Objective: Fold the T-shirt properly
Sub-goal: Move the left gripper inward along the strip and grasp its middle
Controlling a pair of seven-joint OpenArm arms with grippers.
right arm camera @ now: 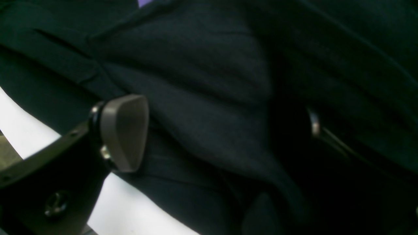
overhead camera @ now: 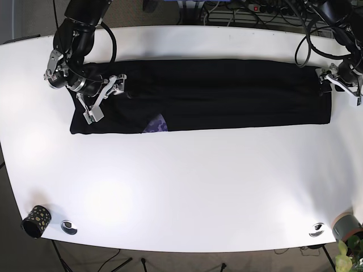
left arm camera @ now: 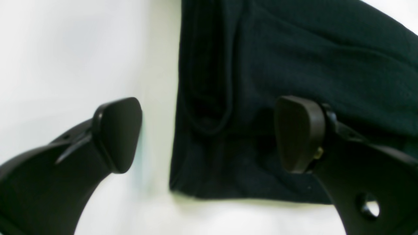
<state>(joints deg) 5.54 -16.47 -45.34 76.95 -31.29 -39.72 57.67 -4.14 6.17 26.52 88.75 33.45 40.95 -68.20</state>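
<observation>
The black T-shirt [overhead camera: 227, 93] lies as a long folded strip across the white table [overhead camera: 181, 181], with a purple patch [overhead camera: 156, 123] showing at its front edge. At the strip's right end my left gripper [overhead camera: 340, 81] stands open; in its wrist view the gripper [left arm camera: 209, 135] straddles the shirt's edge [left arm camera: 248, 98], one finger [left arm camera: 117, 135] over bare table, the other [left arm camera: 300, 133] over cloth. My right gripper [overhead camera: 105, 93] is open over the strip's left end. Up close the right gripper [right arm camera: 209, 137] has rumpled cloth [right arm camera: 202, 81] between its fingers, one pad [right arm camera: 125, 132] clear, the other lost in shadow.
A dark speckled cup [overhead camera: 35, 221] stands at the front left corner, near a metal disc [overhead camera: 69, 226]. Another disc [overhead camera: 316, 229] and a potted plant [overhead camera: 347, 232] sit at the front right. Cables [overhead camera: 238, 11] run behind the table's far edge.
</observation>
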